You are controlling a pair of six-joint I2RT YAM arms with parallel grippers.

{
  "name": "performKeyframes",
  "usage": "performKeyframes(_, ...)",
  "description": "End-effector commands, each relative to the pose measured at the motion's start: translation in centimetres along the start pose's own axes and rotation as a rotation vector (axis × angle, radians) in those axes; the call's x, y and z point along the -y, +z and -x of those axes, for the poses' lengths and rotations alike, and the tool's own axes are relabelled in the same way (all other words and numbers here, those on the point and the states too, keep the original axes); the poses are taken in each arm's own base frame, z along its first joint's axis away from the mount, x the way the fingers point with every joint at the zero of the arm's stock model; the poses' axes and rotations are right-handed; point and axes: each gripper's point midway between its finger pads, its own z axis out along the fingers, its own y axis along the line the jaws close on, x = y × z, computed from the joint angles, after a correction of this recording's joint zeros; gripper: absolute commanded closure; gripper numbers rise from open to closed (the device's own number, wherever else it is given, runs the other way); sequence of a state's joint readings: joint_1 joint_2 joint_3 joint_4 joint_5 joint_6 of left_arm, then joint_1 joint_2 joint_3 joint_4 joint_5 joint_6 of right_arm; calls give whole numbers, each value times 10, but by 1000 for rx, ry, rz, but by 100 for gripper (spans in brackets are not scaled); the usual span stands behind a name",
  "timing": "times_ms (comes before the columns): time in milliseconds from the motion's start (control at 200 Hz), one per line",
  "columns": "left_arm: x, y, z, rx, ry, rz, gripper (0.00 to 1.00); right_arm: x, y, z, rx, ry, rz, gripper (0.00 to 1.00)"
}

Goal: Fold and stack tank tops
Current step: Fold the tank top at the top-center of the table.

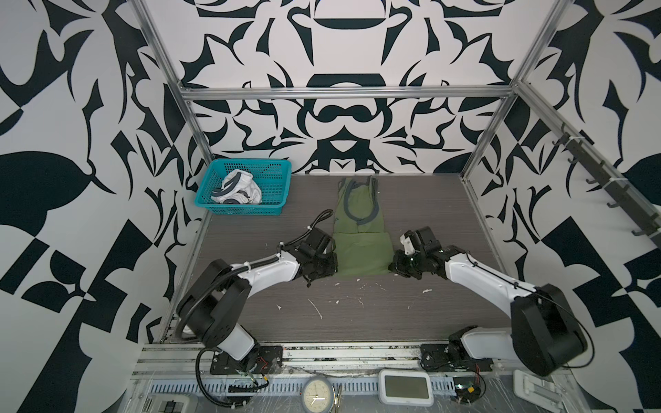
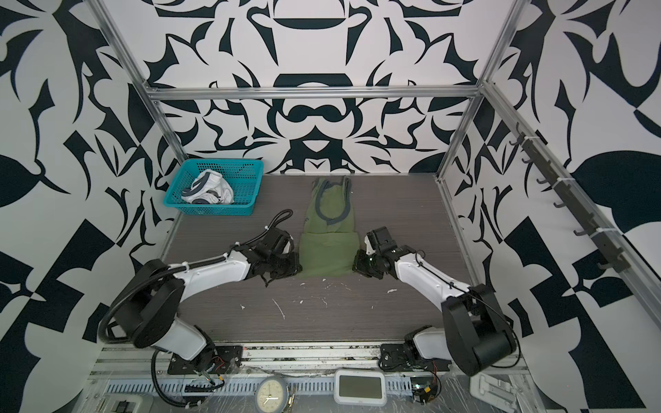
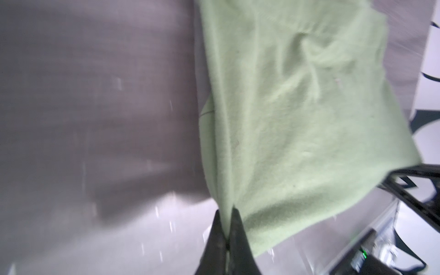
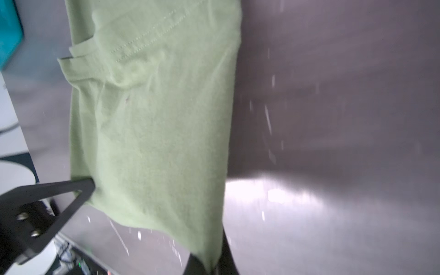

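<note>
Both near corners of the olive tank top (image 1: 361,250) sit pinched in the left claw (image 1: 332,267) and right claw (image 1: 394,265) (its length runs straight away).

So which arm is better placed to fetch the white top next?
Left: the basket holding the white tank top sits beyond the left hand; the right hand is across the green tank top.

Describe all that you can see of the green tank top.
The green tank top is soft olive cloth with grey-blue trim at neck and armholes. It lies lengthwise on the table, folded narrow, straps toward the far wall; no print shows. The left gripper and the right gripper are shut on its two near corners, one each.
</note>
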State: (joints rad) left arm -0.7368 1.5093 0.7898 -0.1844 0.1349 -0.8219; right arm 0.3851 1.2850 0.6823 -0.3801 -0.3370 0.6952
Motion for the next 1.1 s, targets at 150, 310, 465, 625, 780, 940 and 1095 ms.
performKeyframes(150, 13, -48, -39, 40, -36, 32, 100, -12, -47, -28, -2, -12, 28, 100)
performKeyframes(310, 50, -91, -6, 157, 6, -27, 100, -49, -71, 1, 61, -53, 92, 100)
performKeyframes(465, 70, -100, 45, 205, 32, 17, 99, -88, -78, 48, 101, -91, 144, 100)
performKeyframes(625, 76, -85, 111, 215, -44, -22, 100, -106, -66, 109, 101, -65, 180, 100)
performKeyframes(780, 75, -64, 173, 220, -112, -49, 100, -103, -39, 159, 69, -7, 199, 100)
performKeyframes(940, 63, -30, 218, 192, -192, -59, 100, -100, -8, 197, 22, 47, 242, 100)
performKeyframes(1095, 51, -6, 252, 204, -242, -46, 95, -95, 18, 232, 19, 85, 250, 100)
